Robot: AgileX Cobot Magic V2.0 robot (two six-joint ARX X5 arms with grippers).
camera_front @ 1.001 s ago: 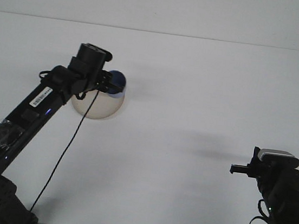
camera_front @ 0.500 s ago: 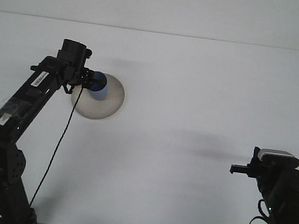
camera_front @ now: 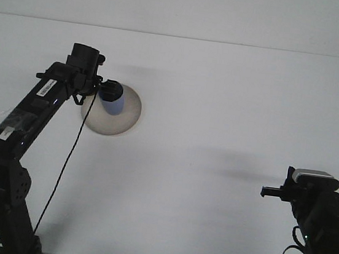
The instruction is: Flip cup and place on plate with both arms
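The white bench [camera_front: 221, 108] fills nearly the whole front view, running back to a pale wall. The left arm [camera_front: 24, 128] is the biggest thing on it: a black jointed limb rising from the near left corner and slanting up and to the right, with white labels along its upper link and a thin black cable [camera_front: 65, 170] hanging loose from its wrist down toward the near edge. The right arm [camera_front: 320, 235] sits low in the near right corner, folded in on itself, with a small grey camera housing on top of its wrist. Well apart from it, on the left half of the bench, lies a round pale plate [camera_front: 118, 117], seen at a slant, partly covered at its left side by the left arm's wrist. The left gripper [camera_front: 105, 88] reaches over the plate's upper left part, its jaws opening to let go of a small blue cup [camera_front: 112, 98]; whether the cup touches the plate I cannot tell. The right gripper [camera_front: 270, 192] points left over bare bench, holding nothing, and from here I cannot tell how its jaws stand.
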